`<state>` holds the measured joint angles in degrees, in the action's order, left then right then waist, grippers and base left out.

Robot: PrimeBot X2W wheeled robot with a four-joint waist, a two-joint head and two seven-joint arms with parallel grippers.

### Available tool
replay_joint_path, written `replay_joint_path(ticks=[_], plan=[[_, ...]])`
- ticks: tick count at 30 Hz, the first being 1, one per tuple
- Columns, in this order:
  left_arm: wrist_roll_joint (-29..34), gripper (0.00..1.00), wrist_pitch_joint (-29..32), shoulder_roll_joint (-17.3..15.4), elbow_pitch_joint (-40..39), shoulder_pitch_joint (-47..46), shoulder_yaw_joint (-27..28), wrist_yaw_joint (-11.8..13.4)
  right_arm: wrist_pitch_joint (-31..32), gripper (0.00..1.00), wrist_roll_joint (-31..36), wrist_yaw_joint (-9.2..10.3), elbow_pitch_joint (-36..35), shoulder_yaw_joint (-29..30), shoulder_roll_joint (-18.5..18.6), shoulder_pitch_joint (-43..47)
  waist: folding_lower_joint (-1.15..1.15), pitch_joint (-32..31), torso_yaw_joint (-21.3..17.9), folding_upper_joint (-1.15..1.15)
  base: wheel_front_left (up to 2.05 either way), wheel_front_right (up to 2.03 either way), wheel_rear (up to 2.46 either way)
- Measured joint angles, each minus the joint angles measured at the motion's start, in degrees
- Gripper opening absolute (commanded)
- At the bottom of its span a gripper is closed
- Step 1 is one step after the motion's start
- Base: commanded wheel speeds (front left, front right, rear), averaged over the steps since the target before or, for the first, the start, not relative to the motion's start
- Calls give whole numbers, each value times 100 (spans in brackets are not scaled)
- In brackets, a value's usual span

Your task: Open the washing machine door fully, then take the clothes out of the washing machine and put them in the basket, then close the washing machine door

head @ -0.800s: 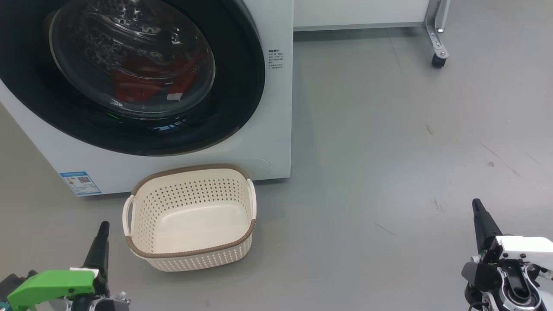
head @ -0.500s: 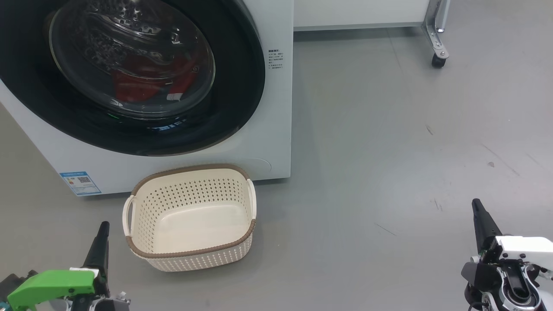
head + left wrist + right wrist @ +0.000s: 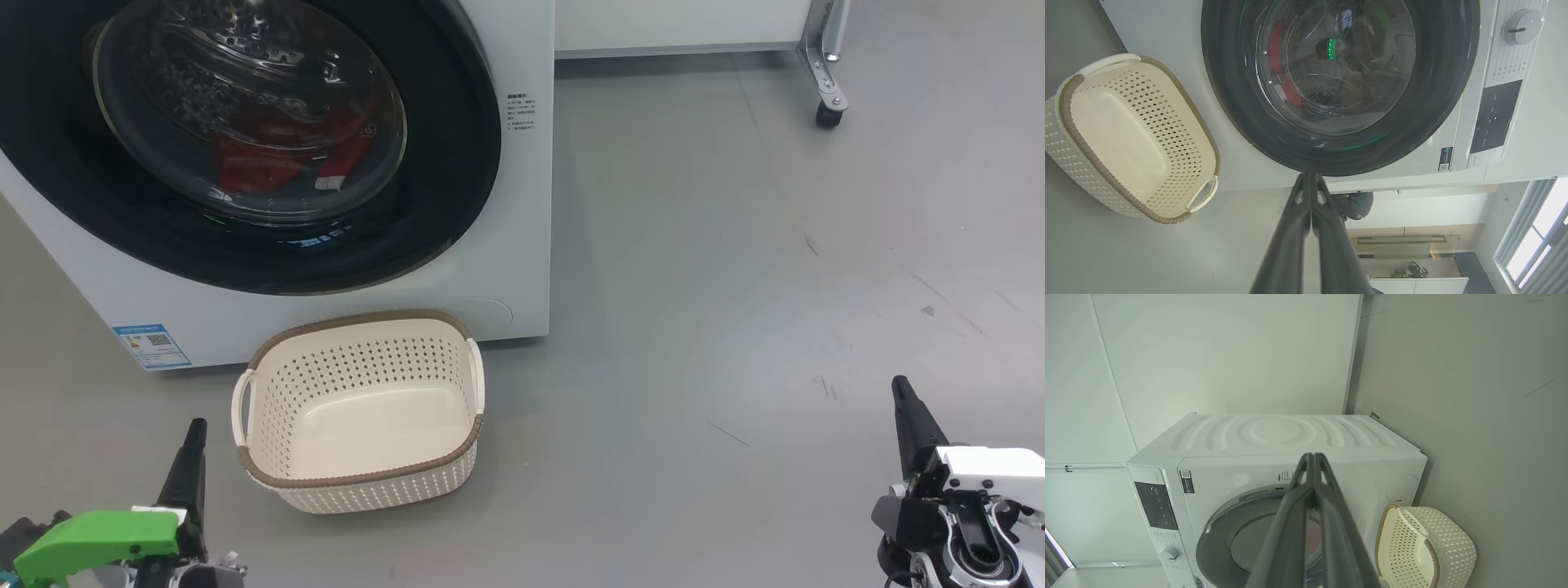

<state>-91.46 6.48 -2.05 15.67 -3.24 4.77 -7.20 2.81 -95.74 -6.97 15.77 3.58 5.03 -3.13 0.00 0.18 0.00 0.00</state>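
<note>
The white washing machine point(image 3: 522, 245) stands at the upper left, and its round black-rimmed door point(image 3: 441, 204) lies closed against the front. Red clothes point(image 3: 261, 159) with white trim show through the glass, inside the drum. An empty cream basket point(image 3: 359, 474) with a brown rim sits on the floor just before the machine. My left gripper point(image 3: 194, 429) is shut and holds nothing, low at the left beside the basket. My right gripper point(image 3: 900, 388) is shut too, far off at the lower right. The left wrist view shows the door point(image 3: 1437, 102), the basket point(image 3: 1069, 134) and pressed-together fingers point(image 3: 1308, 179).
Grey floor point(image 3: 735, 286) spreads wide to the right of the machine. A white cabinet base on a metal leg with a caster point(image 3: 829, 114) stands at the back right. In the right wrist view the machine point(image 3: 1278, 433) sits against a white wall, the basket point(image 3: 1449, 543) beside it.
</note>
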Motion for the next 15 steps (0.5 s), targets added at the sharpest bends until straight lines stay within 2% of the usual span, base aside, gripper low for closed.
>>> replay_joint_path(ticks=[7,8,15], plan=[[0,0,0,0,0,0,0,0,0,0,1,0,-1,3,-1,0,0,0,0,0,0,0,0],[5,100,-1,13,45,19,-3,1,-1,100,0,2,37,-1,-13,23,0,0,0,0,0,0,0],[12,100,-8,172,399,304,-44,2,-12,100,12,4,346,-27,-226,383,0,2,0,0,0,0,0]])
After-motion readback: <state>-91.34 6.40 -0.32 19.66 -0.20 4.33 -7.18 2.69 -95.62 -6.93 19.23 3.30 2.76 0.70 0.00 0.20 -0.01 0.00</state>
